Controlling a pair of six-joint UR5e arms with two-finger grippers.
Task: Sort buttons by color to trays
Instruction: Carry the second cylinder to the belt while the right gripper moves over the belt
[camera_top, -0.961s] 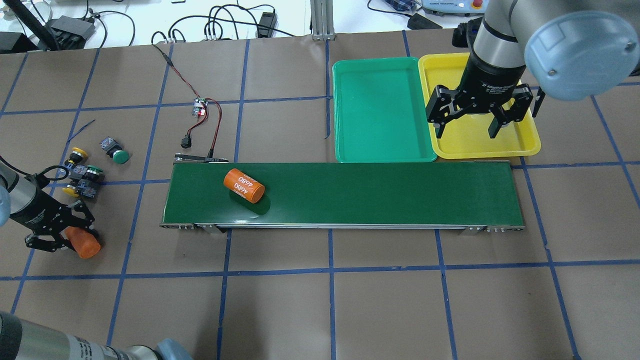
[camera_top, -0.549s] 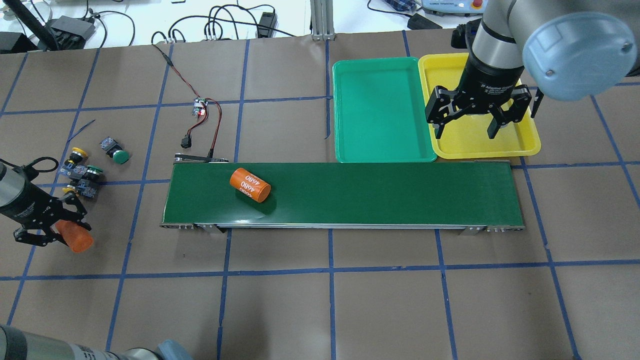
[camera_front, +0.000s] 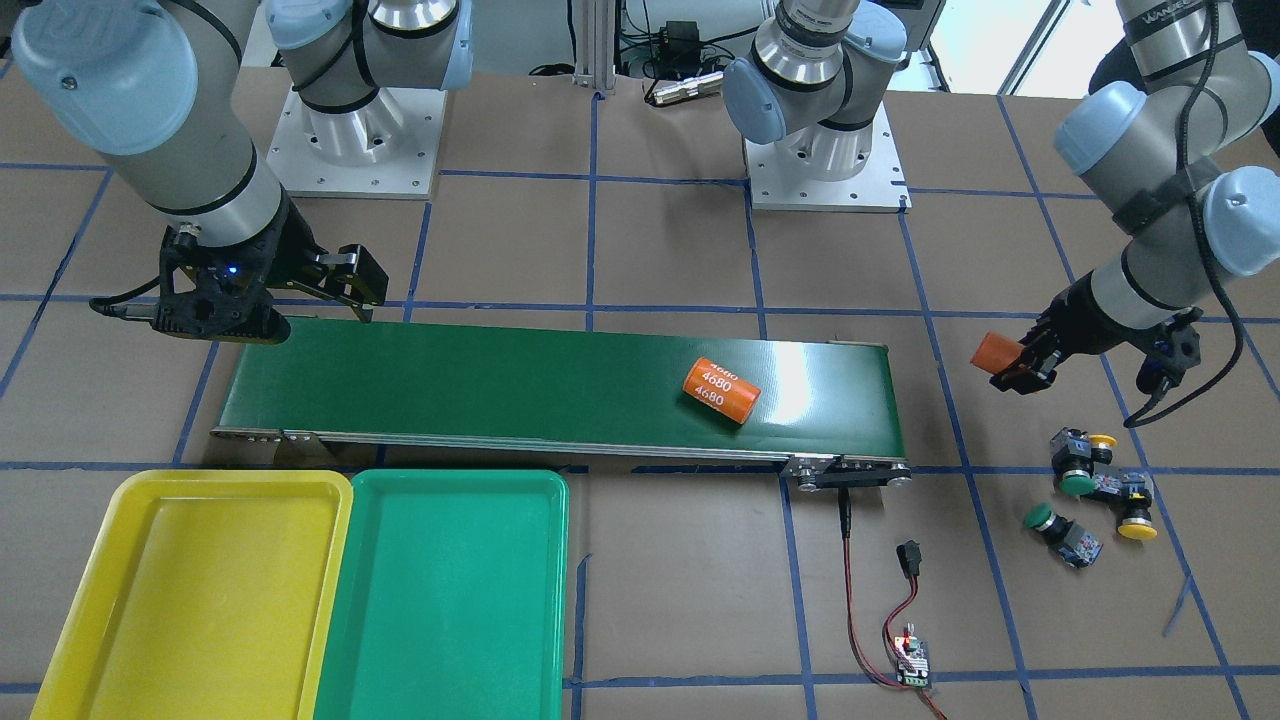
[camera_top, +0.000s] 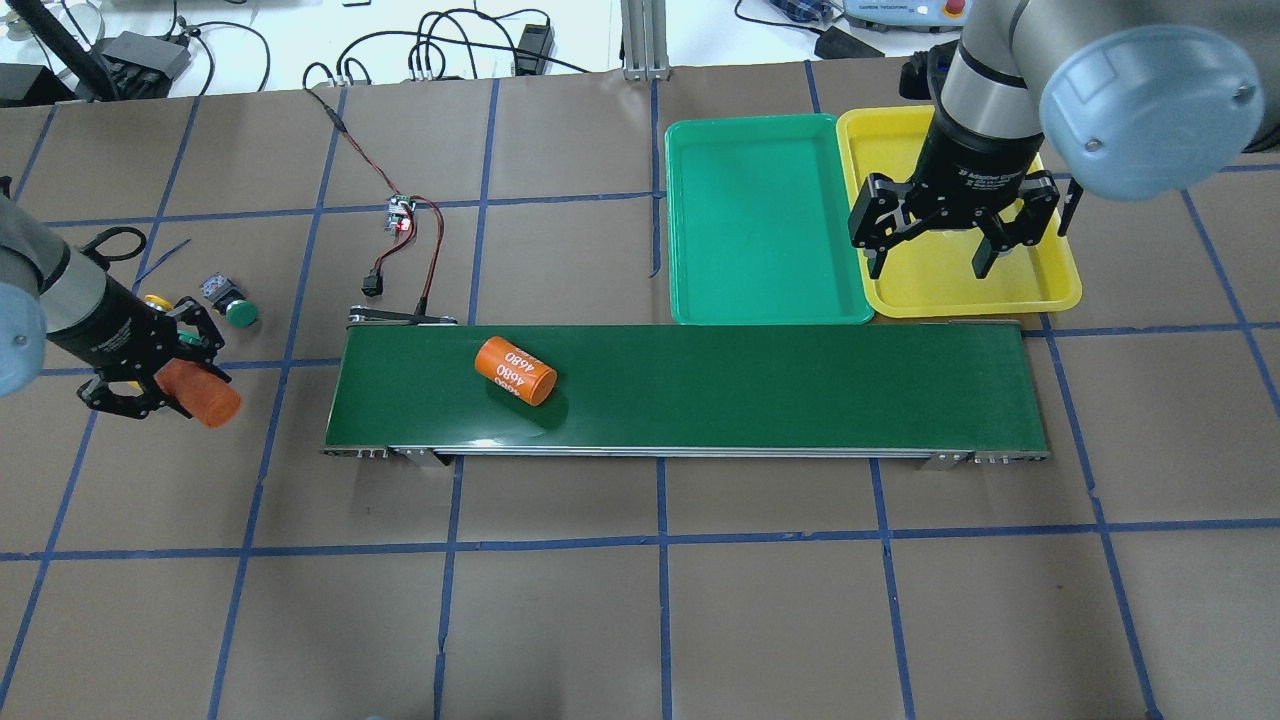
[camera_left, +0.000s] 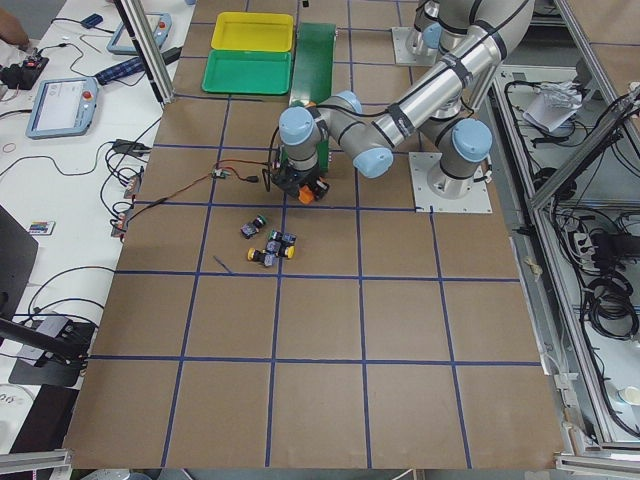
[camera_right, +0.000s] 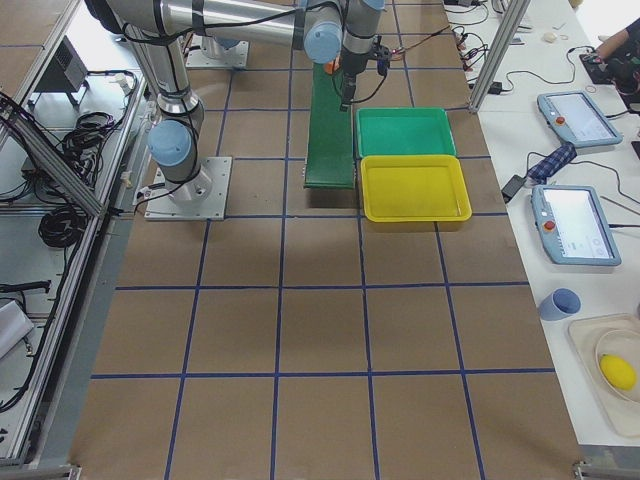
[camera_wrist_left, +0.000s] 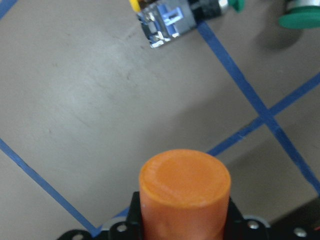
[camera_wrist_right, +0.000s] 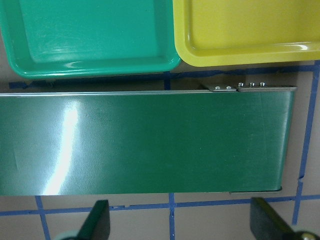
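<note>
My left gripper (camera_top: 178, 385) is shut on a plain orange cylinder (camera_top: 215, 405), held above the table just near-side of the buttons. In the front-facing view the buttons lie in a cluster: a green one (camera_front: 1075, 485), a yellow one (camera_front: 1102, 440), another yellow (camera_front: 1137, 530) and a separate green one (camera_front: 1040, 517). From overhead I see only one green button (camera_top: 240, 313) and a yellow cap (camera_top: 155, 300). My right gripper (camera_top: 930, 255) hangs open and empty over the belt's right part, beside the yellow and green trays (camera_top: 760, 220). Both trays hold nothing.
A long dark-green conveyor belt (camera_top: 750, 390) runs across the middle, with an orange cylinder marked 4680 (camera_top: 515, 371) lying on its left part. A small circuit board with red and black wires (camera_top: 402, 220) sits behind the belt's left end.
My left gripper carried the plain orange cylinder away from the table's near side, up beside the buttons. The 4680 cylinder drifted right along the belt. The right gripper barely moved.
</note>
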